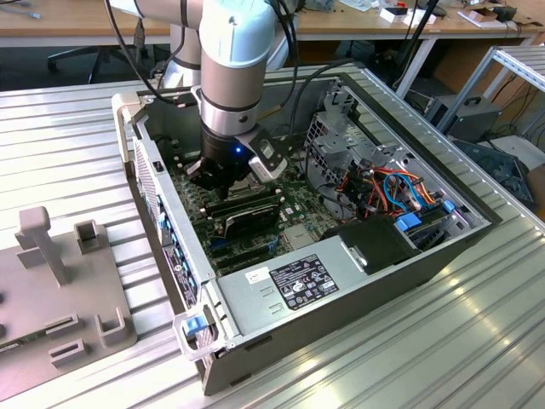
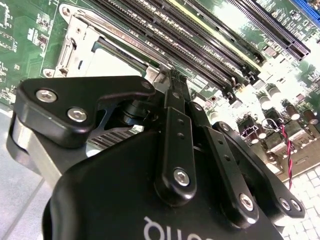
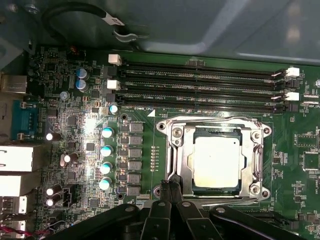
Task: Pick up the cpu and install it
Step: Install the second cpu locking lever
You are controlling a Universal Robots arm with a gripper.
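I work in what looks like a robotics or electronics lab. An opened desktop computer case [image 1: 341, 256] lies on a ribbed aluminium table [image 1: 477, 341], its motherboard [image 3: 75, 150] bare under my wrist cameras. Beside it sits a grey fixture plate [image 1: 60, 290] with upright pegs and slots (a holder of some kind). Behind stand wooden workbenches [image 1: 77, 21] strewn with cables and small gear.
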